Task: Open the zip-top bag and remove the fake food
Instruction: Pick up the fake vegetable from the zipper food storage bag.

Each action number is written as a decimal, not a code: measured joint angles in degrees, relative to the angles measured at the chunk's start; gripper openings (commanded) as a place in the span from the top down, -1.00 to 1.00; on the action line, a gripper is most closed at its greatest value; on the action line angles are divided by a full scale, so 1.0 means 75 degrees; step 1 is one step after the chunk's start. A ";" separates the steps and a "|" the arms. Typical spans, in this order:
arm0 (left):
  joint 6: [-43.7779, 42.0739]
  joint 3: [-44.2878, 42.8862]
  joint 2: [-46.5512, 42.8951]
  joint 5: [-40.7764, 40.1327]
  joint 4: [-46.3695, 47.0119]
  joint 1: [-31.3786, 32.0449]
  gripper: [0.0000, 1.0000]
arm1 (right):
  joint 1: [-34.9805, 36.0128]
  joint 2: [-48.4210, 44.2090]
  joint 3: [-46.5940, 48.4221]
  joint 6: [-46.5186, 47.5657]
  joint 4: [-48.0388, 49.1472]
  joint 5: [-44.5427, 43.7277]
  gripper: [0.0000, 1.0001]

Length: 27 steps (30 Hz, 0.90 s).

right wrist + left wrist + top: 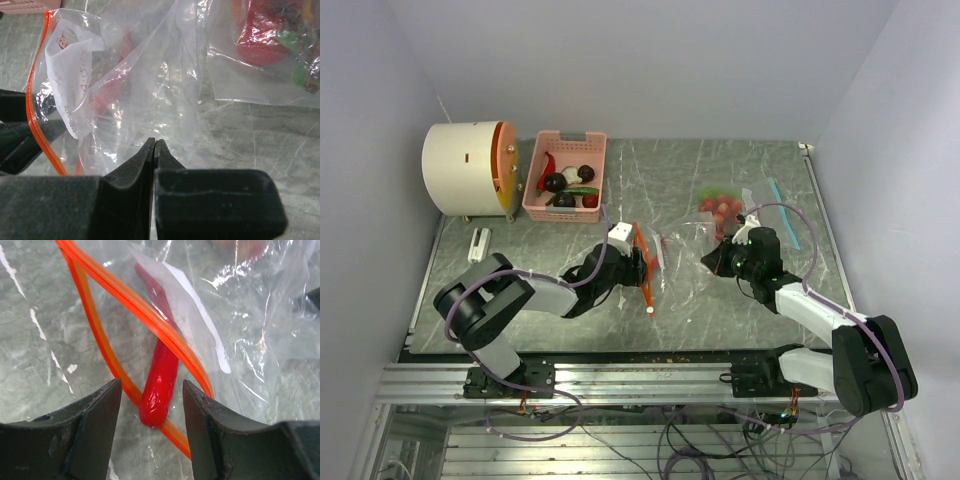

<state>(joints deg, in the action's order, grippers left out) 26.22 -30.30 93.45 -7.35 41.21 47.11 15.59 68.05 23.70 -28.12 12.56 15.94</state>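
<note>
The zip-top bag [675, 250] of clear plastic lies mid-table, its orange zip [130, 305] gaping toward my left arm. A red pepper-shaped fake food [161, 375] pokes out through that mouth. My left gripper [152, 405] is open, a finger on each side of the pepper's tip with a gap on both sides. From above the left gripper [642, 268] sits right at the orange mouth. My right gripper [155, 143] is shut, pinching the bag's clear film at the far end from the zip. A white label [70, 75] shows inside the bag.
A second clear bag [732, 205] with a blue zip holds red and green fake food [262, 37] at the right rear. A pink slotted basket [565, 137] with several toy foods and a white drum [460, 168] stand rear left. A small white piece [478, 245] lies at left.
</note>
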 measured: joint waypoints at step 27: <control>-0.0889 -0.0912 0.1309 -0.0860 -0.0388 0.0685 0.79 | 0.0000 -0.0067 -0.0064 -0.0032 -0.0058 -0.0006 1.00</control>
<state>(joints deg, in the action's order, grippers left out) 19.55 -37.15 103.26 -13.80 38.30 52.25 15.59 67.55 23.22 -28.36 12.12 15.90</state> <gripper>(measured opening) 0.264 0.006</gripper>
